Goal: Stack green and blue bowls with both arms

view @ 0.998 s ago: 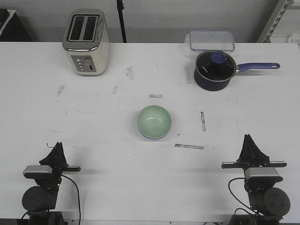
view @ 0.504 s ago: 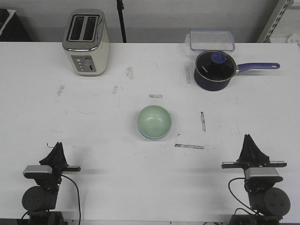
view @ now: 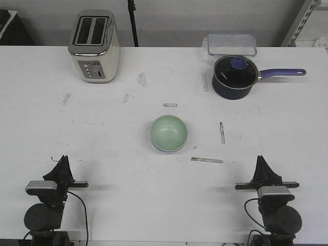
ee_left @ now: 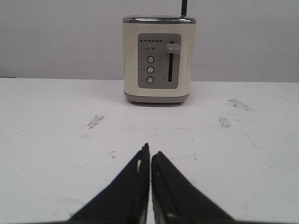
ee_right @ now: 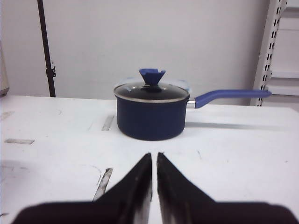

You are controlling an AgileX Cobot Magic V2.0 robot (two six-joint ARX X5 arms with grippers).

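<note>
Left gripper (view: 62,163): we keep it clenched, empty, parked low.
Green bowl (view: 168,132): ahead, between our grippers, nested in the blue bowl (view: 171,149), so stacking looks finished.
Right gripper (view: 261,164): clenched, empty, clear of the counter (view: 287,128) centre.

A cream toaster (view: 94,46) stands far left on the desk (view: 102,133) — navy saucepan (view: 235,77) and clear container (view: 231,44) far right.

Bright, even light; soft shadows, sharp focus.
</note>
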